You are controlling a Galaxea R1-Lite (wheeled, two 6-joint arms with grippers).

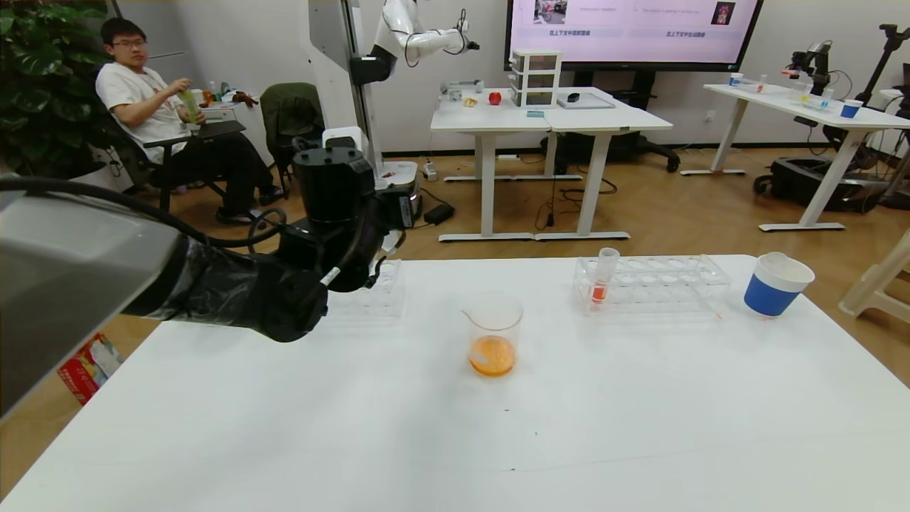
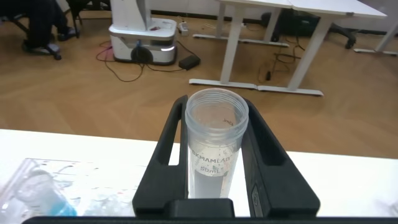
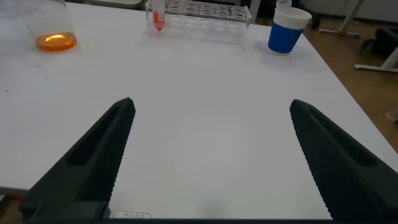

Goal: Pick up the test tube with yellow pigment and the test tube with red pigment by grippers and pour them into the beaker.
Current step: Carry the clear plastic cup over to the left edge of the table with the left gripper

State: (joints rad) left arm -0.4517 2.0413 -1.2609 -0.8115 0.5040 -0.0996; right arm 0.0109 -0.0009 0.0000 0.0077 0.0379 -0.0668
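Observation:
My left gripper (image 2: 216, 111) is shut on a clear tube (image 2: 214, 149) marked 50 ml, held upright with its mouth open; no coloured liquid shows in it. In the head view the left arm (image 1: 313, 235) reaches over the left rack (image 1: 377, 299) and the gripper is in sight. No yellow liquid shows in any view. The beaker (image 1: 493, 334) stands mid-table with orange liquid at its bottom; it also shows in the right wrist view (image 3: 50, 25). A test tube with red pigment (image 1: 603, 277) stands upright in the right rack (image 1: 654, 281), also seen by the right wrist (image 3: 158, 15). My right gripper (image 3: 211, 104) is open and empty, low over bare table.
A blue-and-white paper cup (image 1: 776, 284) stands right of the right rack, also in the right wrist view (image 3: 286, 31). A tube with blue liquid (image 2: 37, 193) sits in the left rack. Desks, another robot and a seated person are beyond the table's far edge.

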